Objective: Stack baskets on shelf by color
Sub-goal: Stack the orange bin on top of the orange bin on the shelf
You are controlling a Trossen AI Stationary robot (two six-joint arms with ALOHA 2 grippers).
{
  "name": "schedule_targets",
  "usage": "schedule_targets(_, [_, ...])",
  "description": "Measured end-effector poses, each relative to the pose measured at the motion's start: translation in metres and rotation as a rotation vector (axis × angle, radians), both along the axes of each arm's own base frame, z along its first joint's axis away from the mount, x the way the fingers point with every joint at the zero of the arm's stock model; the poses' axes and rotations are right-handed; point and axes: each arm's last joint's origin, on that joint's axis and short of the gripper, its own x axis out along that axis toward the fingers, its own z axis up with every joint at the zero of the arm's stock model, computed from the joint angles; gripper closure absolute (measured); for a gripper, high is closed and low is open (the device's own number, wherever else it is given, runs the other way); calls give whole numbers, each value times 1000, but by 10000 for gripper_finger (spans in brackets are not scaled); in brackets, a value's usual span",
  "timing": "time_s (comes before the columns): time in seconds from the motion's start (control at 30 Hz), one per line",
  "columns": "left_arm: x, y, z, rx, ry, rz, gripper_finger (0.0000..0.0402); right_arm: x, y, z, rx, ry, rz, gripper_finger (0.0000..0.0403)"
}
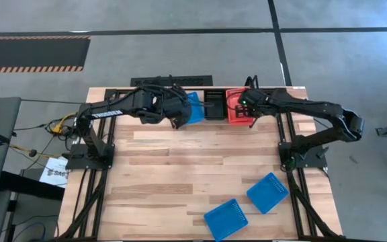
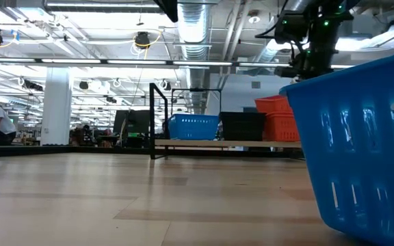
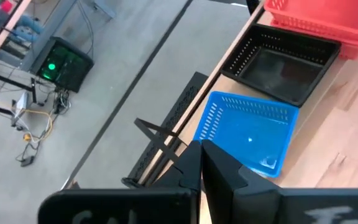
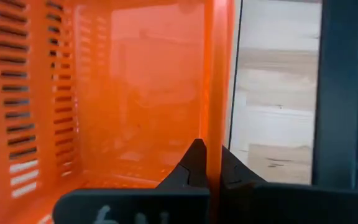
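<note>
On the shelf [image 2: 224, 143] at the worktop's [image 1: 180, 175] far edge, our right end effector [image 4: 207, 163] is clenched on the red-orange basket's [image 4: 135, 87] wall. Our left end effector [image 3: 202, 163] hangs clenched, empty, above the shelf's blue basket [image 3: 247, 130]; a black basket [image 3: 278, 62] sits between.

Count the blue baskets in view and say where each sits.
3. One blue basket is on the shelf beside the black stack. Two more lie on the tabletop's near right: one nearer the right arm's base, one by the near edge. Others may be nested out of sight.
</note>
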Motion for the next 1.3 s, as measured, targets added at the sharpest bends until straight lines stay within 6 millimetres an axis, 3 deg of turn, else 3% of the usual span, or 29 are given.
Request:
schedule_targets(0.43, [2, 10, 1, -5, 15, -32, 402, -1, -2, 1, -22, 10, -3, 395])
schedule_targets(0.93, [5, 10, 2, -3, -18, -31, 401, 3, -4, 6, -65, 2, 73, 287])
schedule_targets(1.1, [5, 10, 2, -3, -18, -31, 402, 8, -7, 25, -107, -25, 117, 260])
schedule_targets(1.3, [5, 10, 3, -3, -26, -30, 401, 15, -11, 62, -188, -85, 181, 240])
